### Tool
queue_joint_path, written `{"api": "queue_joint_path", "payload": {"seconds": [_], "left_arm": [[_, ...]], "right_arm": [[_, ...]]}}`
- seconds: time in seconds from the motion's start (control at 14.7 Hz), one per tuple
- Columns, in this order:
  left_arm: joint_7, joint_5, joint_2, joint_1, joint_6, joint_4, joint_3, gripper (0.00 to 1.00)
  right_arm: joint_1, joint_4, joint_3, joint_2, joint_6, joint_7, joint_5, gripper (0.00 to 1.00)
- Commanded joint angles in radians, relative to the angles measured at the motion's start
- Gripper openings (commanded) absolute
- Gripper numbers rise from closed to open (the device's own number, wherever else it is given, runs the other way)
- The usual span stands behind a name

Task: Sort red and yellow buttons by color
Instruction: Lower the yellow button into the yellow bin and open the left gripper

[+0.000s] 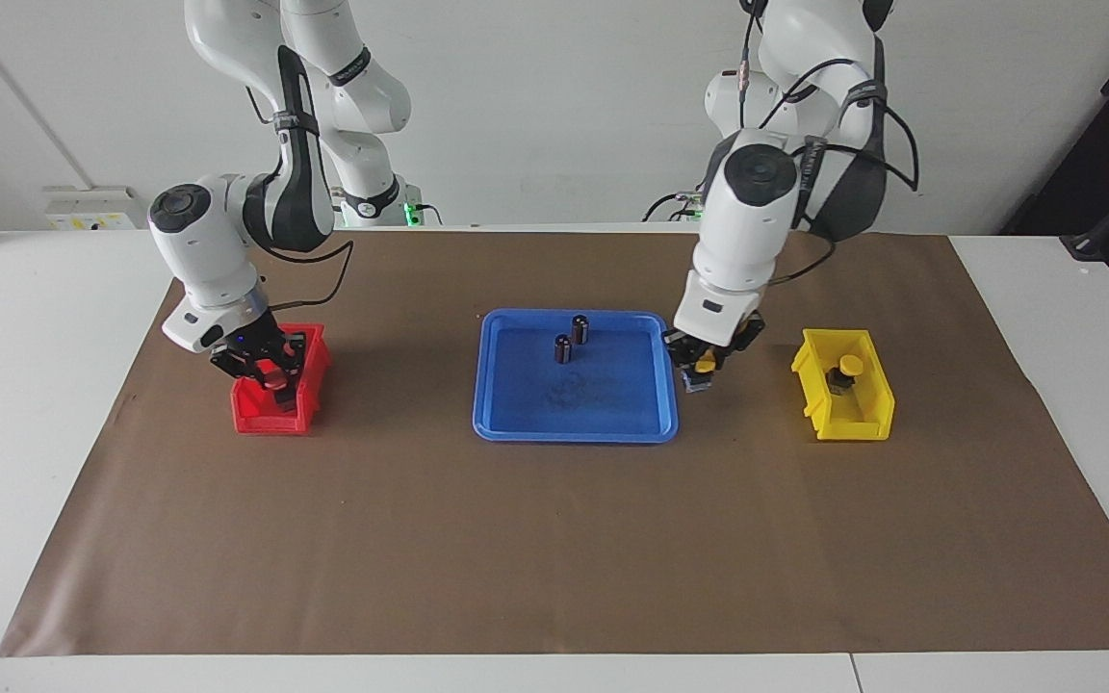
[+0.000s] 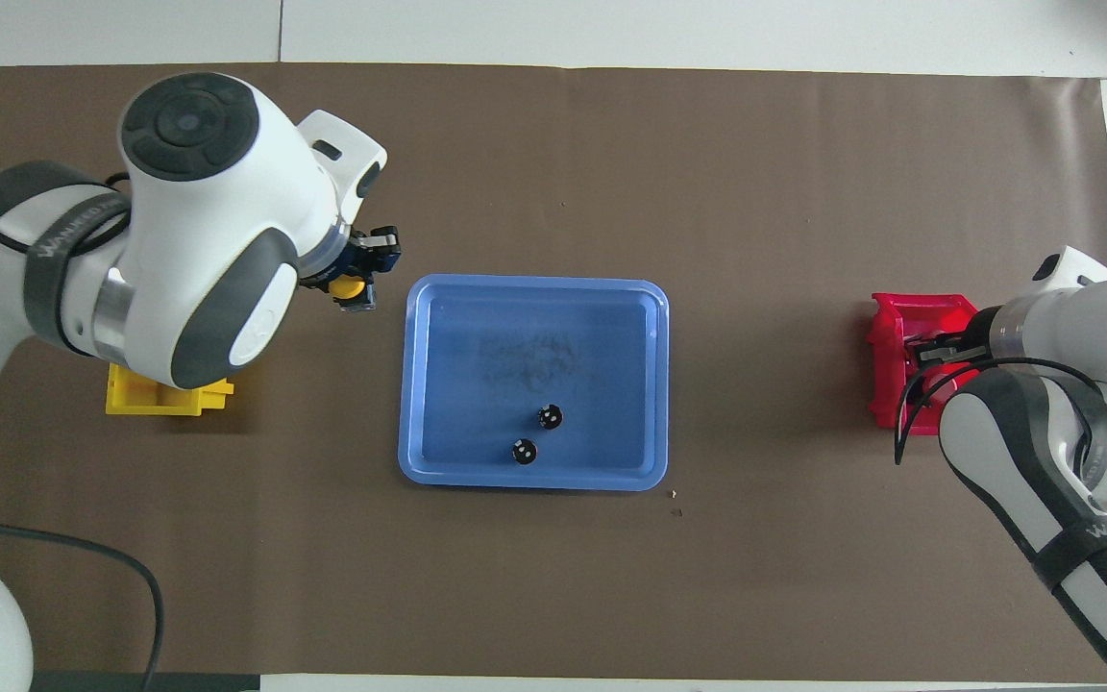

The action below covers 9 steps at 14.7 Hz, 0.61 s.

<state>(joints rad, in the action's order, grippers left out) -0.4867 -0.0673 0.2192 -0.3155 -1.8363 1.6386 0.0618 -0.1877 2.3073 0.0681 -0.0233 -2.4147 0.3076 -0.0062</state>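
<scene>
My left gripper [image 1: 704, 371] is shut on a yellow button [image 1: 705, 365] and holds it over the brown mat, between the blue tray [image 1: 516, 423] and the yellow bin [image 1: 867, 419]. It also shows in the overhead view [image 2: 354, 288]. A second yellow button [image 1: 846, 371] sits in the yellow bin. My right gripper [image 1: 266, 369] is down in the red bin [image 1: 266, 419], right over a red button [image 1: 275, 383]. Whether it grips that button does not show. The other red button is hidden.
Two dark capless cylinders [image 1: 580, 329] [image 1: 563, 348] stand in the blue tray, on its side nearer to the robots. A brown mat [image 1: 554, 539] covers the table. In the overhead view my left arm covers most of the yellow bin [image 2: 164, 399].
</scene>
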Motion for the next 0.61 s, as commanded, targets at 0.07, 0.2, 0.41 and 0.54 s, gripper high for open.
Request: {"api": "queue_joint_path", "payload": {"seconds": [0.07, 0.2, 0.41, 0.54], "left_arm": [[0.251, -0.011, 0.0, 0.166, 0.009, -0.016, 0.007, 0.02], [0.37, -0.009, -0.003, 0.26, -0.053, 0.024, 0.007, 0.02], [0.427, -0.009, -0.011, 0.317, -0.125, 0.092, 0.007, 0.02], [0.428, -0.009, -0.021, 0.322, -0.158, 0.136, 0.006, 0.02]], "right_arm": [[-0.021, 0.005, 0.01, 0.011, 0.0, 0.024, 0.015, 0.65], [-0.021, -0.049, 0.01, 0.002, 0.066, 0.033, 0.015, 0.83], [-0.012, -0.236, 0.013, -0.004, 0.3, 0.025, 0.014, 0.99], [0.011, -0.389, 0.016, 0.0, 0.484, -0.031, 0.015, 0.99]]}}
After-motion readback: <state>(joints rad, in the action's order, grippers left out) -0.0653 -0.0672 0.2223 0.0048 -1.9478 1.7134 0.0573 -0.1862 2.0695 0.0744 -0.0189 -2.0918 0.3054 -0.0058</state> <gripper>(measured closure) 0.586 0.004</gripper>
